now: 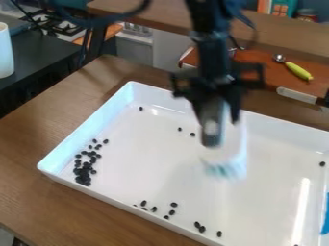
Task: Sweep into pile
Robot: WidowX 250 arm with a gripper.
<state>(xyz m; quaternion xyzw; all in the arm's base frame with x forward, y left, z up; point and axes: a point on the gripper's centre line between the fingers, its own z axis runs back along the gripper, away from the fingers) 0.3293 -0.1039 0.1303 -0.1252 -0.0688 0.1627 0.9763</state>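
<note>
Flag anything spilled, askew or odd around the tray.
Nothing stands out. The black pieces are scattered, densest at the left, but those I see lie inside the white tray, normal for unfinished sweeping.

Here on the table (pixel 38 129), see the tray (pixel 116 105). Over its middle, spot the brush (pixel 223 163) in the gripper (pixel 216 117). Find the densest cluster of pieces (pixel 83 173) inside, at the left end. Catch more along the front wall, left of centre and farther right, then a few loose toward the back (plus a lone one by the right side, easy to miss). Look behind, right of the gripper: get a board (pixel 257 57) with a scoop (pixel 298 71) on it. Now swing left, beyond the table: note a cup (pixel 5 53) on a counter (pixel 32 53), with a stove (pixel 61 24) farther back.
</note>
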